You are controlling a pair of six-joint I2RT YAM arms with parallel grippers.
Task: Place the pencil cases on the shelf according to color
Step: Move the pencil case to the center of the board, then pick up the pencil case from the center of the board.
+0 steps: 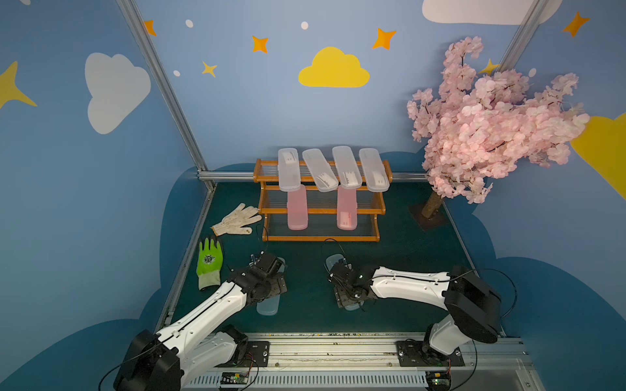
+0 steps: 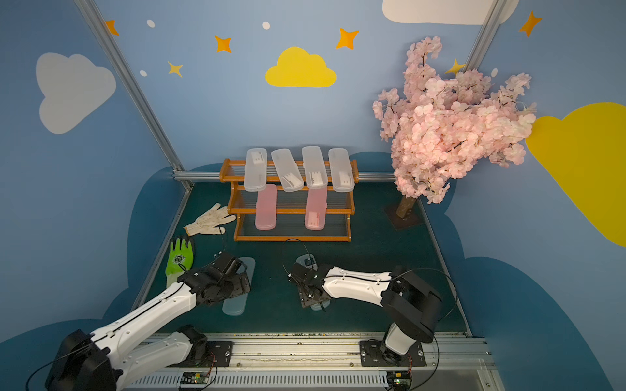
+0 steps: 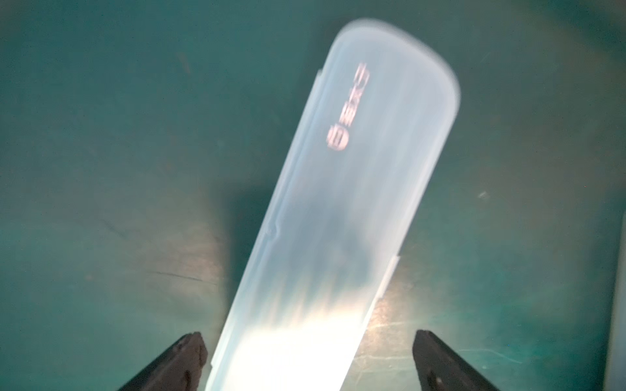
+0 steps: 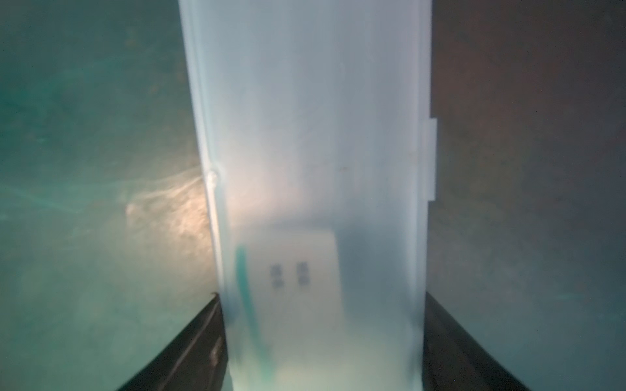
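- The left-hand blue pencil case [image 1: 269, 306] is lying flat on the green table [image 1: 305, 325], short of the shelf [image 1: 321, 210] and beneath the left gripper [image 3: 309, 338].
- The right-hand blue pencil case [image 1: 333, 260] is lying likewise beneath the right gripper [image 4: 321, 298].
- Four frosted white pencil cases [image 1: 289, 169] are resting across the top tier. Two pink pencil cases [image 1: 297, 210] are resting on the middle tier and overhanging the lowest.
- Judged from this, six cases are placed and the two blue ones are remaining.
- The left arm [image 1: 203, 315] is reaching low with its wrist down. Its jaws are standing apart, astride the case, with a clear gap on one side.
- The right arm [image 1: 406, 282] is reaching in nearly level. Its jaws are sitting close against both long sides. Whether they are clamping cannot be told.
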